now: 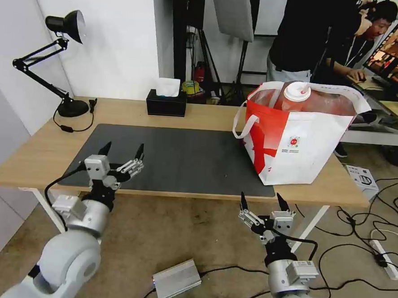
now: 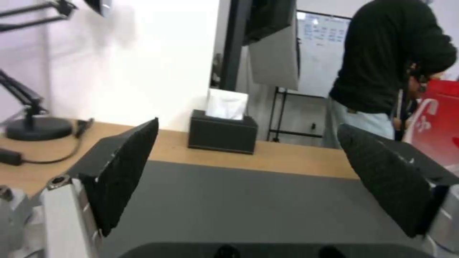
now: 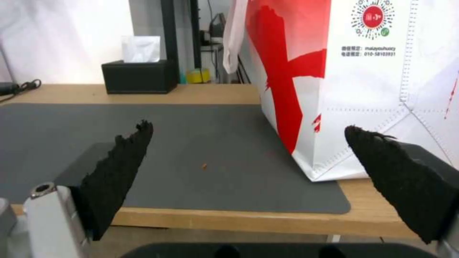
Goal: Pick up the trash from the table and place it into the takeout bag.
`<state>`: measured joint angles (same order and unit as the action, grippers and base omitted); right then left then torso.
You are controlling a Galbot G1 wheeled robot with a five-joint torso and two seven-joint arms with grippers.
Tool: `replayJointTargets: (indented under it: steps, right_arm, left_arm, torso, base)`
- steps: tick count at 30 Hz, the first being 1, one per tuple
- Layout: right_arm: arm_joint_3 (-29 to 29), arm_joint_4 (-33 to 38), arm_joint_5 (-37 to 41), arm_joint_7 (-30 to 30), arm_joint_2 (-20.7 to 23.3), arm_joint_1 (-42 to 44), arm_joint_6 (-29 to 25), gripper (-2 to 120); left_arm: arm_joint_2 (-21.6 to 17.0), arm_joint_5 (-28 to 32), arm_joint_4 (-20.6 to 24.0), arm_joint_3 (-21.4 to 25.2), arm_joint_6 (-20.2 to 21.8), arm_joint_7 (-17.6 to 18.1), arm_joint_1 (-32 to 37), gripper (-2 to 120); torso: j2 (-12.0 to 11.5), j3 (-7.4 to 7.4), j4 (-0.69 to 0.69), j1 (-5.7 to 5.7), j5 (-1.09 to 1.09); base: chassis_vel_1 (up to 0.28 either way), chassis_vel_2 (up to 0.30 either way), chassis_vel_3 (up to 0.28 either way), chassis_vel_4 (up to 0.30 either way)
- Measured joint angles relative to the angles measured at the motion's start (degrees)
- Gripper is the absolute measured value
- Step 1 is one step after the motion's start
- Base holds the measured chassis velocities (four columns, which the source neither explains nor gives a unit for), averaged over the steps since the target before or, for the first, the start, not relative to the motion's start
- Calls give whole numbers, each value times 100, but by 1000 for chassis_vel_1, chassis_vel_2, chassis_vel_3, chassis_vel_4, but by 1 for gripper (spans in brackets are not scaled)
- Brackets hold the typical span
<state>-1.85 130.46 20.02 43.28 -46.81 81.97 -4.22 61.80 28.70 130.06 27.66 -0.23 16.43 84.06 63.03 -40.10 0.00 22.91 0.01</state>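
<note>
The takeout bag [image 1: 298,146], white with a red panel, stands upright at the right end of the table [image 1: 37,152], partly on the dark grey mat [image 1: 185,159]. A red cup with a white lid [image 1: 297,91], a piece of the trash, sticks up inside the bag's open top. My left gripper [image 1: 124,146] hovers open over the mat's front-left part, holding nothing. My right gripper [image 1: 261,197] is open and unloaded just in front of the table's front edge, below the bag. In the right wrist view the bag [image 3: 373,89] rises close ahead of the open gripper [image 3: 247,126].
A black tissue box [image 1: 166,103] sits at the back middle and a black desk lamp [image 1: 72,107] at the back left. A small crumb [image 3: 204,166] lies on the mat. A person stands behind the table. A silver box [image 1: 176,280] and cables lie on the floor.
</note>
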Motion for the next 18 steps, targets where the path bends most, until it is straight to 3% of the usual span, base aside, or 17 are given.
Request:
replayJointTargets:
  steps: [7,18]
  right_arm:
    - [0,0,0,0,0,0,0,100]
    - [0,0,0,0,0,0,0,100]
  left_arm:
    - [461,-512,43,264,-301,-183,615,100]
    - [1176,-1270,-123,118,-709,-402,1091,100]
  torso:
    - [0,0,0,0,0]
    - [0,0,0,0,0]
  base:
    - [0,0,0,0]
    - [0,0,0,0]
